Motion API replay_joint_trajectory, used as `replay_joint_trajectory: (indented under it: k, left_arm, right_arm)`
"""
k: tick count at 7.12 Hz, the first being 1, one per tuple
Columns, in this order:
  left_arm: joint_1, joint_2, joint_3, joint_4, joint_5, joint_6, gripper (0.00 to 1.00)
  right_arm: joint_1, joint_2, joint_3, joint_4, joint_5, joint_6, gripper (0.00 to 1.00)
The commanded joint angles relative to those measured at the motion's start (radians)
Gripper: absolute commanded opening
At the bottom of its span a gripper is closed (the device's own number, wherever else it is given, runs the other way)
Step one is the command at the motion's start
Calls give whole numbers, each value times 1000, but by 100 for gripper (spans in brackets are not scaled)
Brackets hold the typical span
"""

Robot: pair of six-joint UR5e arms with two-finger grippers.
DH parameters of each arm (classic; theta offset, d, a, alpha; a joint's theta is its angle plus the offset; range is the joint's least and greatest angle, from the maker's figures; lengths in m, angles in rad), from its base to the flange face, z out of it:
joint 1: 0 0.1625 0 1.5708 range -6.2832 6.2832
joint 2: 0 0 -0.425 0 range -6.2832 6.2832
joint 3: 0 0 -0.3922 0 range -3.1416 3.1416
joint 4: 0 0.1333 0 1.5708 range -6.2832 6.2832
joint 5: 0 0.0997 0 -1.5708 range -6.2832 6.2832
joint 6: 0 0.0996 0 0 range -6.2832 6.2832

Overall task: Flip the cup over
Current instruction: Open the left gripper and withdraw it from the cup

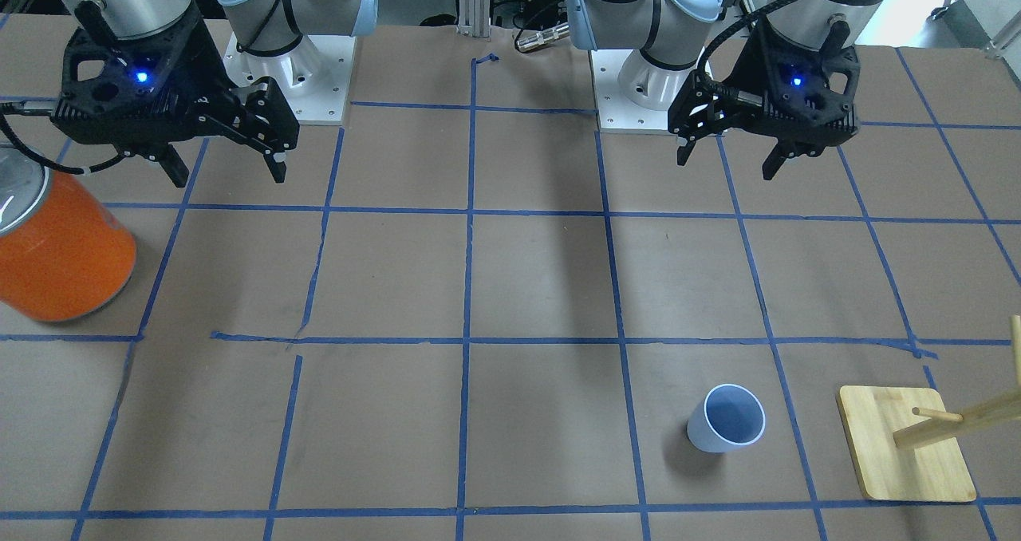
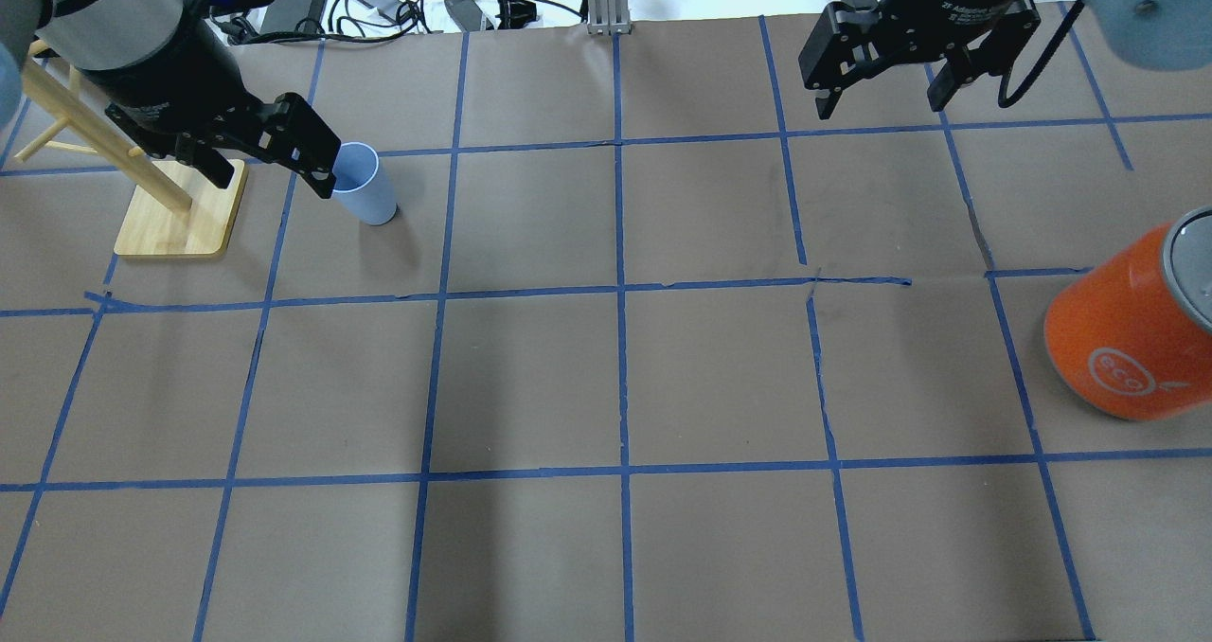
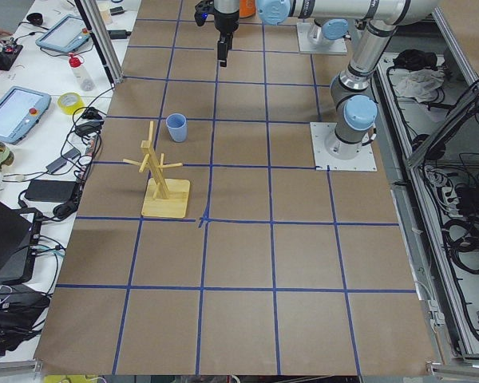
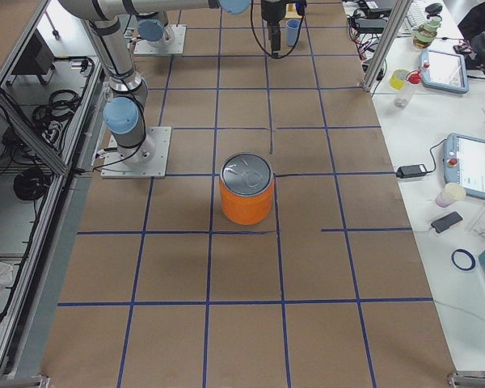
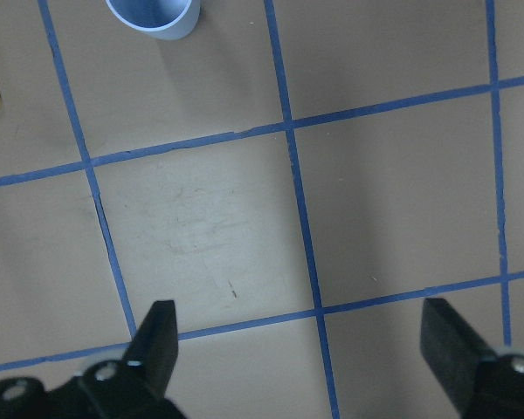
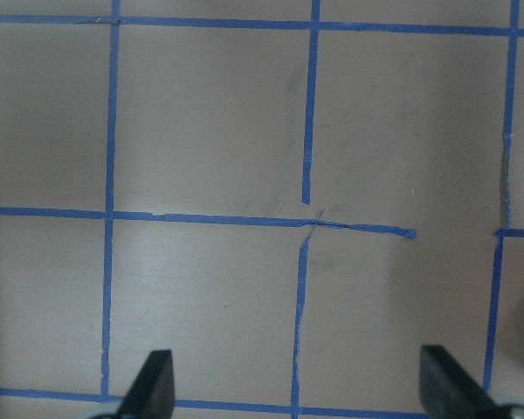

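Black and spread wide, the left end effector [image 5: 301, 336] is held above the desk [image 2: 615, 377] with nothing between its fingers; only brown paper and blue tape lines are seen beneath it in the left wrist view. The cup [image 5: 153, 16] is caught at the top edge of that view, well ahead of the fingertips and untouched. The right end effector [image 6: 293, 384] is likewise held open and empty over bare paper, with an orange sliver at the right edge of its wrist view. In the front-facing view both end effectors are seen raised close to the arm bases, the left [image 1: 727, 158] on that view's right and the right [image 1: 227, 170] on its left. The cup [image 1: 722, 425] is stood upright on the desk, mouth upward, its blue-tinted inside exposed; it is placed on the robot's left side, far from the bases, near the wooden rack [image 1: 901, 453] but apart from its base plate. The orange can [image 2: 1127, 329] with a silver top is stood on the robot's right side, well apart from the cup.
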Motion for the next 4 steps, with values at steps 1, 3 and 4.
replay_joint_trajectory:
  k: [1,3,4]
  left_arm:
    - [0,1,0,17,1,0,100]
    - [4,1,3,21,50,0,100]
    - [2,-1,0,24,60,-1,100]
  right_arm:
    - [0,0,0,0,0,0,100]
    - [0,0,0,1,-1,0,100]
    - [0,0,0,1,-1,0,100]
